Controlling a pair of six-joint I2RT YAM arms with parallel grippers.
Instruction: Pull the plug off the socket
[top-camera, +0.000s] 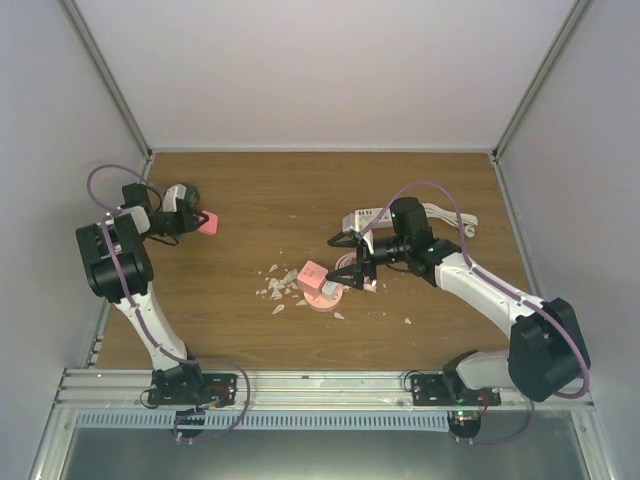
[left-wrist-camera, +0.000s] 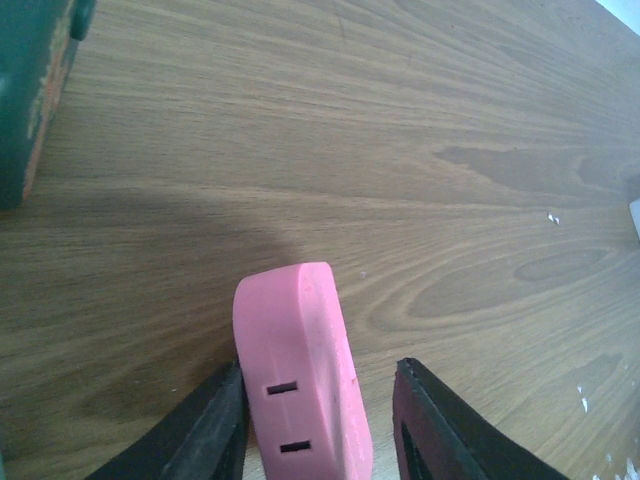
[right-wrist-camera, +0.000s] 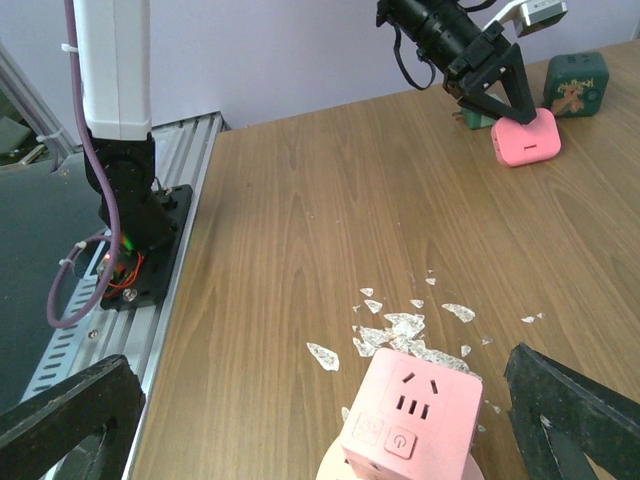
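Note:
A pink plug (left-wrist-camera: 300, 380) with two slots stands on the wooden table at the far left, also in the top view (top-camera: 208, 223) and the right wrist view (right-wrist-camera: 527, 140). My left gripper (left-wrist-camera: 320, 368) straddles it, open: the left finger touches it and the right finger stands clear of it. The pink socket cube (top-camera: 313, 276) sits on a round pink base (top-camera: 327, 298) at the table's middle, apart from the plug. My right gripper (top-camera: 339, 258) is wide open beside the cube, which lies low between its fingers in the right wrist view (right-wrist-camera: 410, 425).
Clear shards (top-camera: 274, 291) lie scattered left of the socket. A white power strip (top-camera: 366, 217) with its cord lies behind the right arm. A dark green cube (right-wrist-camera: 575, 85) stands next to the plug. A metal rail (top-camera: 320, 385) runs along the near edge.

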